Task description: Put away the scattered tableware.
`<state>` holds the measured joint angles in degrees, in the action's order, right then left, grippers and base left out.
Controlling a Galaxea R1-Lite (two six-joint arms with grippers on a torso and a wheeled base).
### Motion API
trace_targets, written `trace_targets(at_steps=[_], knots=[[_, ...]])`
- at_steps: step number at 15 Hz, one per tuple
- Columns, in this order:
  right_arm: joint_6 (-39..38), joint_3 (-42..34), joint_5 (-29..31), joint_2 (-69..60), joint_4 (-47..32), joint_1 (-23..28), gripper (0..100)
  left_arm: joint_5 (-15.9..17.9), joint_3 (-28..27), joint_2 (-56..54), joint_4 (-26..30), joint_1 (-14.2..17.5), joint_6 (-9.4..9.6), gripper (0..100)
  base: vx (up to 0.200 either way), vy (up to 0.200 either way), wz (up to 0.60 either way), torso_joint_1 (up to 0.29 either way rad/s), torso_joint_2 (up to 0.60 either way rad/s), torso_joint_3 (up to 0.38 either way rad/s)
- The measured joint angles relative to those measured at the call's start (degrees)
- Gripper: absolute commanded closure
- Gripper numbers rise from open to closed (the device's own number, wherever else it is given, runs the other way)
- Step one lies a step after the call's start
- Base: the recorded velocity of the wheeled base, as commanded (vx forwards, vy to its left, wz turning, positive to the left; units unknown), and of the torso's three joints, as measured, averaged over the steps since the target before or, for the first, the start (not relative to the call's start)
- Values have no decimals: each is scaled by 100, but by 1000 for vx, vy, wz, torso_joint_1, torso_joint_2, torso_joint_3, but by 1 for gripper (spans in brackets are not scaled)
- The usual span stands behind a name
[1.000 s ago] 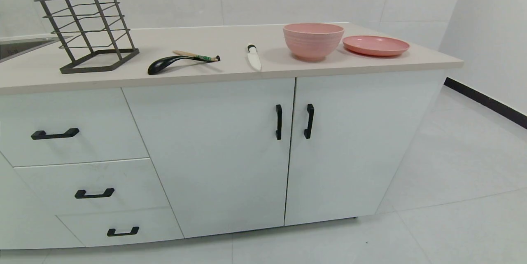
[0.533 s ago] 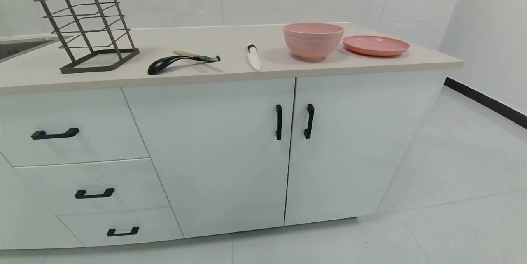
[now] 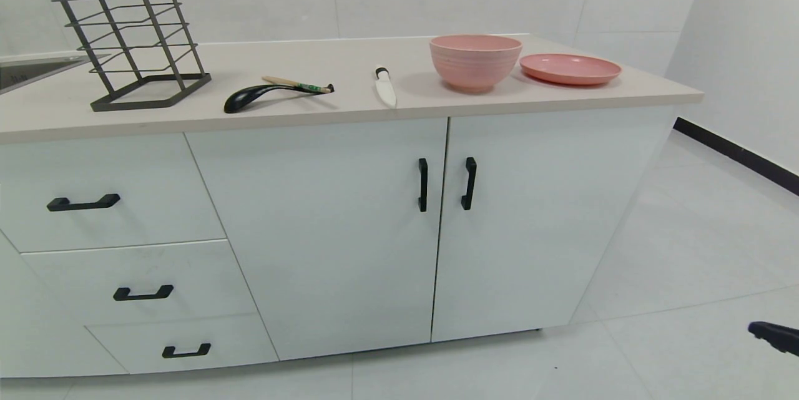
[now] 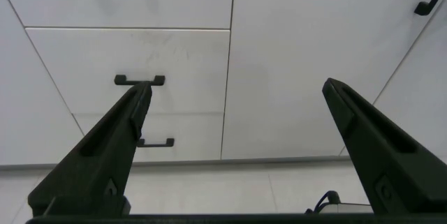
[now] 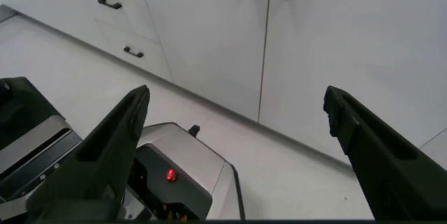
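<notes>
The tableware is spread along the countertop (image 3: 349,57). The pink bowl (image 3: 475,62) sits just beside the pink plate (image 3: 570,68) toward the right end. A white-bladed knife (image 3: 386,87) lies near the front edge in the middle. Further left is a black spoon (image 3: 253,97), with the chopsticks (image 3: 298,84) meeting the end of its handle. A black wire rack (image 3: 122,32) stands upright at the left end. Below, the cabinet doors (image 3: 324,231) are closed. The left gripper (image 4: 237,90) is down low facing the drawers (image 4: 133,56), fingers spread wide and empty. The right gripper (image 5: 234,105), just as wide and empty, hangs above the floor (image 5: 293,168) before the doors.
</notes>
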<state>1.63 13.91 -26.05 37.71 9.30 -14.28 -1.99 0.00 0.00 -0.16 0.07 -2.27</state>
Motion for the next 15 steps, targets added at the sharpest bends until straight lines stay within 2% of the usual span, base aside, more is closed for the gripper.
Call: trace_targets(at_steps=[3,6,7,9,12,15], knots=[[6,59,-189,514,57,-16,0,-1,0,0,6,0,-18,0,0,0,0,0,0,0],[-137,243,-1686,1023,71,-9,0,-1,0,0,2,0,-52,0,0,0,0,0,0,0],[-193,279,-1963,1157,73,-5,0,0,0,0,2,0,-52,0,0,0,0,0,0,0],[-236,350,-2080,1467,240,33,0,0,0,0,2,0,-52,0,0,0,0,0,0,0],[-226,458,-2083,2072,969,282,0,0,0,0,2,0,-55,0,0,0,0,0,0,0],[-204,627,-1835,2798,1714,516,0,0,0,0,0,0,-60,0,0,0,0,0,0,0]])
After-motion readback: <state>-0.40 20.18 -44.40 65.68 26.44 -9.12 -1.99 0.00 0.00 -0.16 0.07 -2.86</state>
